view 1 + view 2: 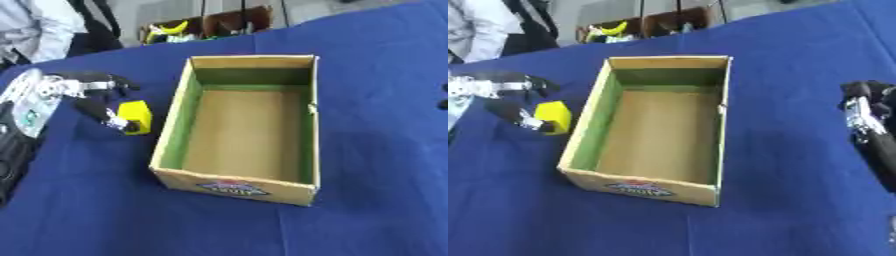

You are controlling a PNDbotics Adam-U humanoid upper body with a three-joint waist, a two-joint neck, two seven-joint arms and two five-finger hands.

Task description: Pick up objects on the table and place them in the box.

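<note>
From the left eye view, the left hand (92, 95) reaches in from the left side of the blue-covered desk (367, 150) and has its fingers and thumb still open around a small yellow block (136, 116), not yet gripping it, just to the left of the cardboard box (179, 117). The block sits close beside the box's left wall, and I cannot tell whether it is lifted or resting on the cloth. The box stands open, its green-lined inside holding nothing that I can see. From the right eye view, the same open hand shows at the left edge, and the right hand (866, 117) comes into sight at the far right, well apart from the box; its fingers look bunched, but I cannot tell whether they are open or closed. To my eye the pick-up step is in hand. The next move calls for closing the fingers on the block, raising it over the left wall, carrying it rightward above the opening and letting go there.
</note>
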